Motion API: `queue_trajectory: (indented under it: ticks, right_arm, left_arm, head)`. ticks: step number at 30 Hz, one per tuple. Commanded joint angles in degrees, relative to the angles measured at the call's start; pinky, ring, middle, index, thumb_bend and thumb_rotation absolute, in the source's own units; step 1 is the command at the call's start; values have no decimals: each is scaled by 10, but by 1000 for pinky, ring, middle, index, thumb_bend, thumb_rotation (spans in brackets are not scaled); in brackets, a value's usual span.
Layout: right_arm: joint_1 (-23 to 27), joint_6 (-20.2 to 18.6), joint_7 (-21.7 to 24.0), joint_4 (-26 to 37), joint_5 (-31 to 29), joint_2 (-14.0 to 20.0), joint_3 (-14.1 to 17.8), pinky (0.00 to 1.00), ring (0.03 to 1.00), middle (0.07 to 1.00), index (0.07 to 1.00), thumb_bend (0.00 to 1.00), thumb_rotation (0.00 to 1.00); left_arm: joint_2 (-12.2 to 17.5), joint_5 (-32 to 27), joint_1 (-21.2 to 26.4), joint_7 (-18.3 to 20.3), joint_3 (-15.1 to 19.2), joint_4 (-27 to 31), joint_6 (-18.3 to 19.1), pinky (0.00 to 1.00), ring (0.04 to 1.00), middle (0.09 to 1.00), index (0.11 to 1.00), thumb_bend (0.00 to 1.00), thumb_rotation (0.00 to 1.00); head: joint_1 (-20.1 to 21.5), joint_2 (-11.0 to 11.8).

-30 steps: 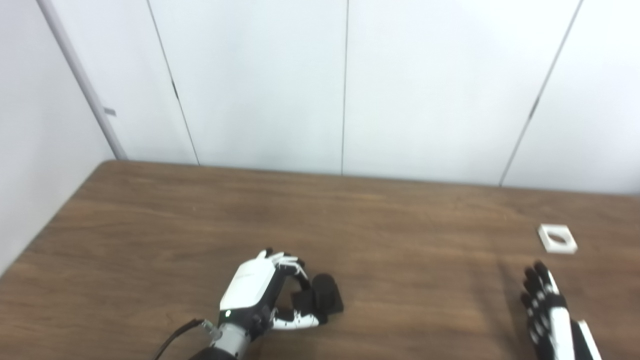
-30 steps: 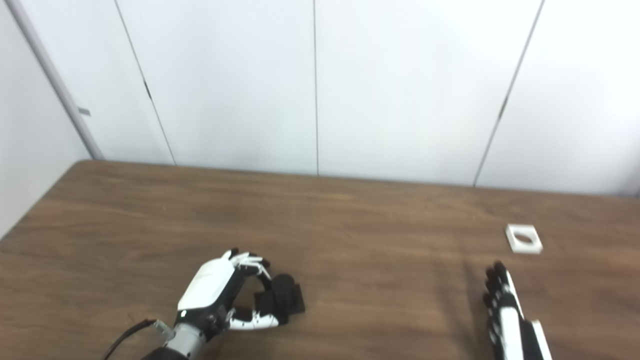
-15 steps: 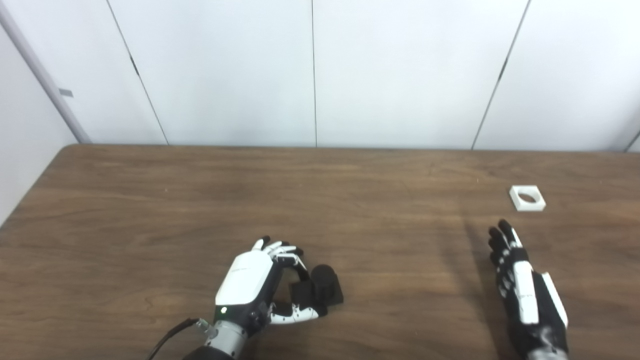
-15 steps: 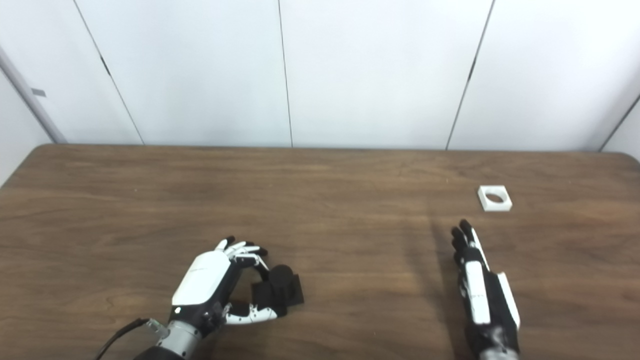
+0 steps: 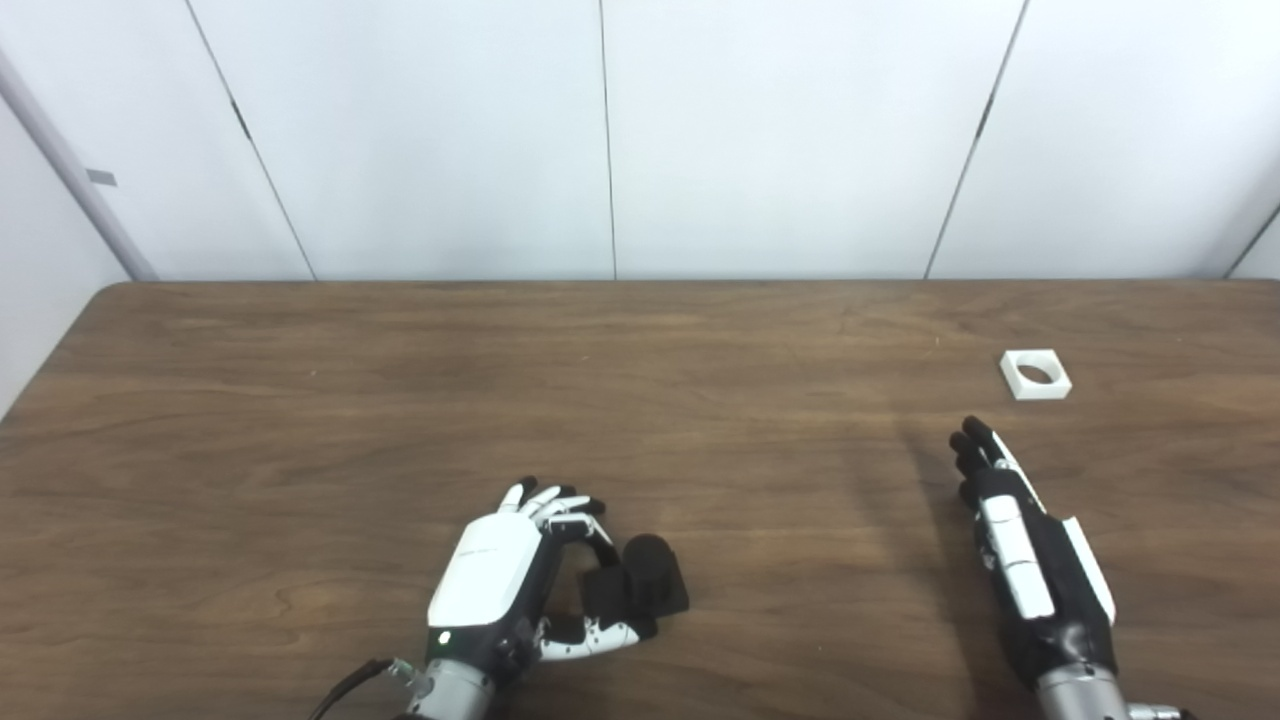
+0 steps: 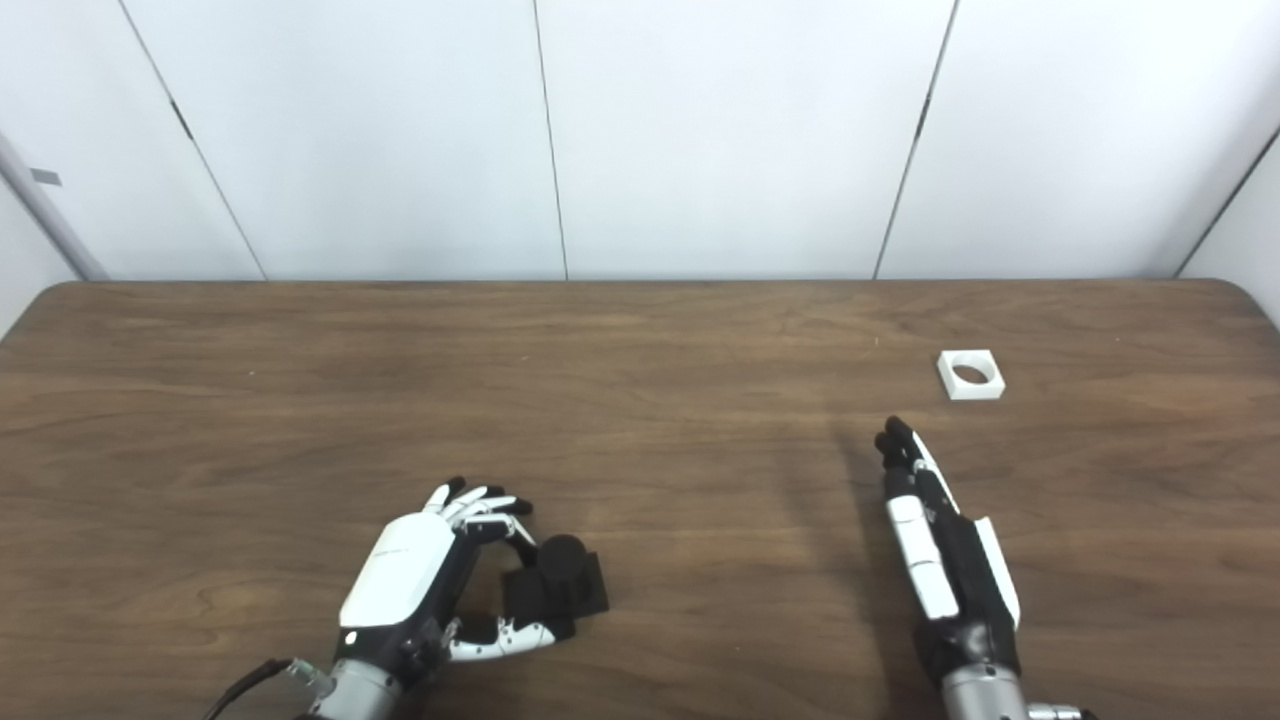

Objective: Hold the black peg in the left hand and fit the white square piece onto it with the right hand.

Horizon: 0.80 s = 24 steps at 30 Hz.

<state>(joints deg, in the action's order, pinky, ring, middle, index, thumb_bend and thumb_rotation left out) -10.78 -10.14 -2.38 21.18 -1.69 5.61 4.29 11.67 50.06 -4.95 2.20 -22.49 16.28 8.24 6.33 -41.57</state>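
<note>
The black peg (image 5: 648, 582), a short cylinder on a square base, rests on the wooden table (image 5: 400, 400) near its front edge. My left hand (image 5: 510, 575) is curled around the peg's left side. Its fingers lie over the base and its thumb under it, so the hand is shut on the peg. The white square piece (image 5: 1035, 373) with a round hole lies flat at the far right. My right hand (image 6: 935, 540) lies flat and open with fingers stretched out. It is short of the white piece and a little to its left, and it holds nothing.
White wall panels (image 5: 600, 140) stand right behind the table's far edge. The table's left edge (image 5: 45, 370) runs close to the side wall. A black cable (image 5: 345, 685) trails from my left wrist.
The camera has shifted, so the whole scene has slid left and up. My left hand keeps the same curl around the peg. More of my right hand shows, still flat.
</note>
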Motion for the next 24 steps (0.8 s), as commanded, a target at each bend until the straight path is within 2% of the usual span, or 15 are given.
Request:
queue_trajectory:
  ticks: [1,4,9,14,17,21,24]
  right_arm:
    - [8,-1,-10,27,6,-1,14,890,892,879,833,597,550]
    - [30,-13,-7,32,-7,7,28,849,883,870,809,636,422]
    - [71,-47,-4,41,34,40,36,930,924,879,779,657,323]
    - [115,-83,4,40,58,77,39,913,918,885,743,682,229]
    - [140,-105,6,34,85,101,38,905,916,880,725,701,199]
    - [170,-129,7,22,129,130,35,891,899,859,694,753,204]
    - [193,-144,14,5,176,164,21,907,902,863,679,772,231]
  left_arm:
    - [6,2,-12,12,-5,-15,-5,1000,884,792,487,521,50]
    - [8,4,-11,8,-2,-19,-12,1000,879,789,487,521,50]
    - [12,3,-9,5,1,-27,-17,1000,876,789,487,521,50]
    - [16,-4,-10,2,8,-30,-30,1000,872,784,487,521,50]
    - [20,-4,-9,6,13,-29,-33,1000,873,783,487,521,50]
    - [25,-6,-7,8,17,-32,-38,1000,868,780,487,520,49]
    - [27,-11,-7,8,20,-34,-43,1000,864,777,487,520,48]
  head:
    - [10,1]
    - [23,4]
    - [51,9]
    - [81,14]
    - [96,15]
    - [112,18]
    - [123,19]
